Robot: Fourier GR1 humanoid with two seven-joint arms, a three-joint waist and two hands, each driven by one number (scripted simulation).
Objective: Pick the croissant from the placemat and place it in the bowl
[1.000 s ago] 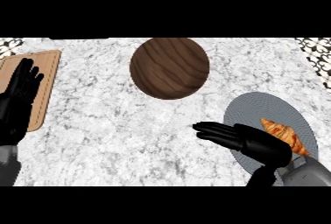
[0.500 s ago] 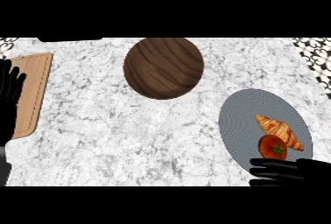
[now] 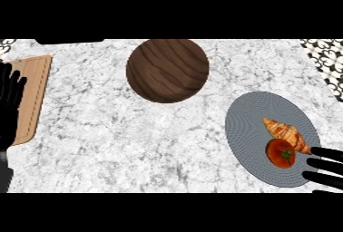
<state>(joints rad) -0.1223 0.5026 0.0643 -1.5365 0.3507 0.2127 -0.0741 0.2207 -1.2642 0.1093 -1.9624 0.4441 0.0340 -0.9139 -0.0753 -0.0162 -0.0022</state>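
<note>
A golden croissant (image 3: 288, 134) lies on a round grey placemat (image 3: 251, 131) at the right of the counter, with a red tomato (image 3: 281, 153) touching its near end. The dark wooden bowl (image 3: 167, 70) stands at the back centre, with nothing in it. Only the straight fingers of my right hand (image 3: 325, 168) show at the lower right edge, over the placemat's near rim, just right of the tomato and with the top fingertip right at the croissant's near end. My left hand (image 3: 9, 108) rests open at the left edge, fingers up.
A light wooden cutting board (image 3: 35, 97) lies along the left edge, partly behind my left hand. A patterned dark strip (image 3: 328, 59) borders the counter at the back right. Marble counter spreads between board, bowl and placemat.
My right hand has drawn back toward the lower right edge, uncovering the croissant and tomato. The view has shifted slightly; the left hand stays at the left edge.
</note>
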